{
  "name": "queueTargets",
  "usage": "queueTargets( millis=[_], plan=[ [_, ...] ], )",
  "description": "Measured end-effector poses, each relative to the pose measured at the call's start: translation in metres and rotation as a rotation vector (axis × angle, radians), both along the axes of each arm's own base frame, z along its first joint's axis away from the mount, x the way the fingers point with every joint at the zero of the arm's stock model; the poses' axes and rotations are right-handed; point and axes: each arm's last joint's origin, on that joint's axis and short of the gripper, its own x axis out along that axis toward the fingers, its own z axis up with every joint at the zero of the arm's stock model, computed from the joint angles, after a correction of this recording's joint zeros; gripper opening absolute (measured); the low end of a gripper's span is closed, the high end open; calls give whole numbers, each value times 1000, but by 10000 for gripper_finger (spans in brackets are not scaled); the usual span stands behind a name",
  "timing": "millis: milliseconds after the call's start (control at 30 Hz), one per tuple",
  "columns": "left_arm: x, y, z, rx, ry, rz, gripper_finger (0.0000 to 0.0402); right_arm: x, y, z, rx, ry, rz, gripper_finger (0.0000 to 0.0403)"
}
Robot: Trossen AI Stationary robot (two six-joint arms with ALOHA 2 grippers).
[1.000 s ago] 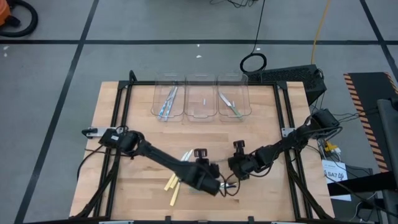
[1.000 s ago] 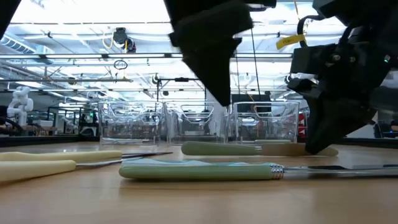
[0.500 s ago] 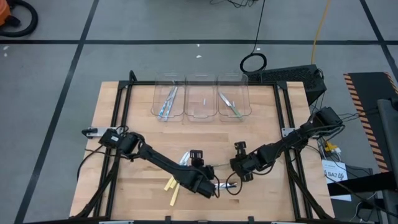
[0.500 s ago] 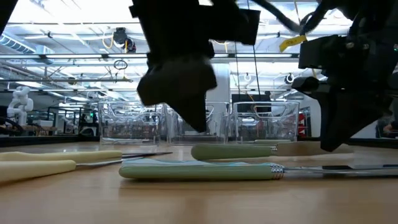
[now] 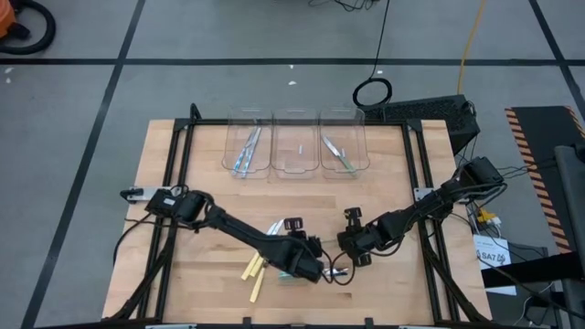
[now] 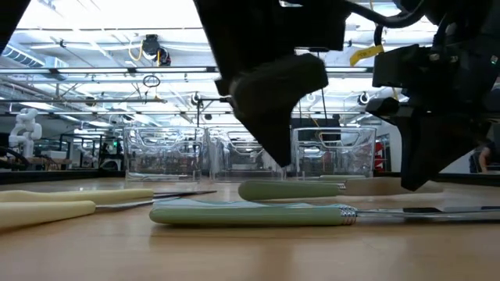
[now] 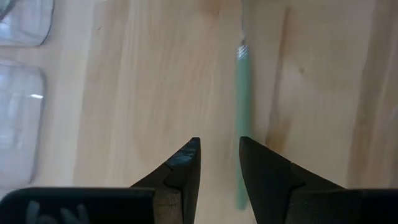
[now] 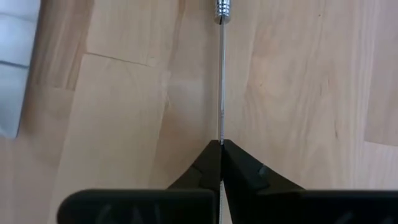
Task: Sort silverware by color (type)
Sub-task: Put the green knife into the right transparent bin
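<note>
Two green-handled utensils [image 6: 297, 189] [image 6: 250, 214] lie flat on the wooden table [image 5: 393, 292] near its front middle. My right gripper [image 8: 221, 144] is shut on the farther one. My left gripper [image 7: 217, 146] is open and hangs just above the table; a green handle [image 7: 241, 118] runs below the gap, close to one finger, untouched. Yellow-handled pieces [image 5: 251, 274] [image 6: 70, 197] lie to the left. Which green utensil the left wrist view shows, I cannot tell. My right gripper pinches the thin silvery stem [image 8: 221, 118] of the farther green-handled utensil between its two fingertips, a short way from the ferrule [image 8: 222, 9]. The fingers slant down from the table's right side, in line with the stem. The utensil lies level on the table.
Three clear bins stand side by side at the far edge: the left one [image 5: 247, 151] holds blue-handled pieces, the middle one [image 5: 294, 146] a small pale piece, the right one [image 5: 342, 153] green-handled ones. A pale and bluish piece [image 5: 274, 228] lies left of my grippers. A black frame [image 5: 175, 183] borders the table.
My left gripper has come down toward the green handles, swinging first toward the table's left and then back. The farther green-handled utensil has slid a little toward the table's right edge, still flat on the table, with my right gripper shut on its stem.
</note>
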Motion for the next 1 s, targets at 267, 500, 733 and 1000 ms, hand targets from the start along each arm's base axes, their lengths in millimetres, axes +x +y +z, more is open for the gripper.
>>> queueTargets(
  millis=[267, 500, 733, 1000],
  plan=[
    [-2, 2, -18, -51, 9, 10, 120, -1, 0, 0, 11, 3, -30, 2],
    [-1, -7, -19, -94, -24, -6, 120, -1, 0, 0, 15, 7, -34, 2],
    [5, -11, -23, -136, -55, -51, 120, -2, 3, 0, 16, 1, -27, 2],
    [5, -17, -33, -125, -52, -48, 120, -5, 9, 1, 19, -1, -11, 2]
  ],
)
